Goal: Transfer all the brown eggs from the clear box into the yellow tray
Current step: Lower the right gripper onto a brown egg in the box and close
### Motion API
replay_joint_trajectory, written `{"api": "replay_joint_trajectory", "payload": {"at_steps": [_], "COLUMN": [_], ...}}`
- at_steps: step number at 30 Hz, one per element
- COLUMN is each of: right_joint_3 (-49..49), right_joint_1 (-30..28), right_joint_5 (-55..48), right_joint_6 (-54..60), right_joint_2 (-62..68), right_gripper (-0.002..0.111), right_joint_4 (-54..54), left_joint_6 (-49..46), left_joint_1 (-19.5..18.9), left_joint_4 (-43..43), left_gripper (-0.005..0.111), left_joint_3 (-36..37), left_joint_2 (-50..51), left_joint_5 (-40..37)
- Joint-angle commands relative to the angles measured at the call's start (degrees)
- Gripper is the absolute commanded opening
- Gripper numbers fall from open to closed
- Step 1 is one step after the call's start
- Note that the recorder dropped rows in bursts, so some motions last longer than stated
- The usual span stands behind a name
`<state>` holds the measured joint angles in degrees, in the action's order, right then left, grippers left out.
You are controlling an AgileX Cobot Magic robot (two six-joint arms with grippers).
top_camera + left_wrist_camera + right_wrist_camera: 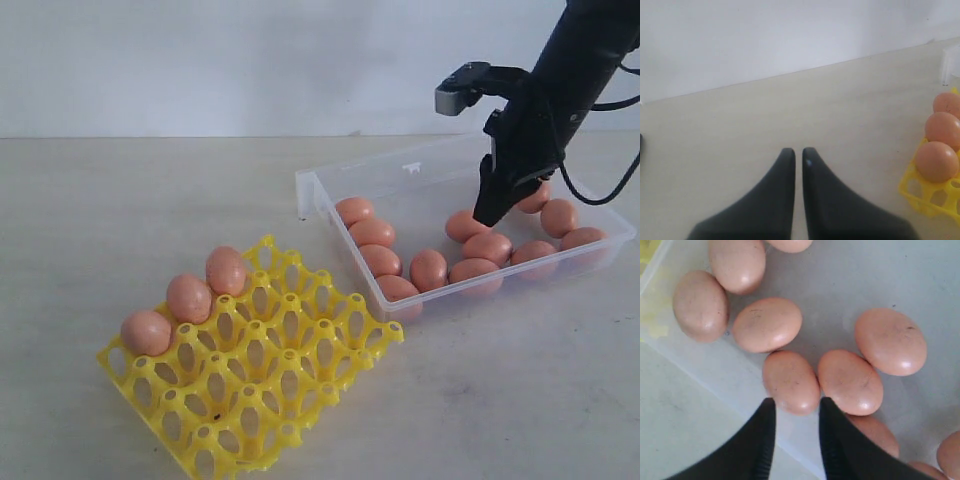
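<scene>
Three brown eggs (188, 297) sit in the far-left row of the yellow tray (280, 370). Several more eggs (487, 246) lie loose in the clear box (420, 195). My right gripper (487, 215) hangs in the box, tips just above the eggs. In the right wrist view its fingers (769, 410) stand apart, open, with nothing between them; one egg (791, 381) lies just past the gap. My left gripper (798, 150) is shut and empty over bare table, with the tray corner (920, 192) and its three eggs (937, 160) off to one side. It does not show in the exterior view.
The box stands behind and to the right of the tray on a pale table (120, 200). A white wall (250, 60) runs along the back. The right arm's cable (600, 195) hangs over the box's right end.
</scene>
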<state>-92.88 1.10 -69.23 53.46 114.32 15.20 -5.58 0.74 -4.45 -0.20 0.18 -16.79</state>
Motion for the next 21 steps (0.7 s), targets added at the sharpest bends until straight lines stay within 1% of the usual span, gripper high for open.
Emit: {"api": "replay_joint_trajectory", "payload": {"at_steps": [1, 2, 13, 21], "right_joint_3": [-0.45, -0.45, -0.45, -0.45], "right_joint_1": [-0.59, -0.59, -0.59, -0.59], "right_joint_5": [5.18, 6.34, 17.67, 23.0], "right_joint_6": [3.16, 3.3, 7.67, 8.71], "right_joint_2": [0.63, 0.91, 7.2, 10.35], "right_gripper": [0.048, 0.049, 0.049, 0.049], "right_joint_4": [-0.4, -0.4, -0.29, -0.29], "left_joint_6": [0.18, 0.18, 0.18, 0.18], "left_joint_1": [0.44, 0.44, 0.44, 0.44], "left_joint_4": [0.11, 0.11, 0.11, 0.11], "left_gripper": [0.004, 0.004, 0.004, 0.004], "left_joint_3": [0.2, 0.2, 0.2, 0.2], "left_joint_2": [-0.18, -0.18, -0.18, -0.18], "left_joint_5": [0.02, 0.02, 0.02, 0.02]}}
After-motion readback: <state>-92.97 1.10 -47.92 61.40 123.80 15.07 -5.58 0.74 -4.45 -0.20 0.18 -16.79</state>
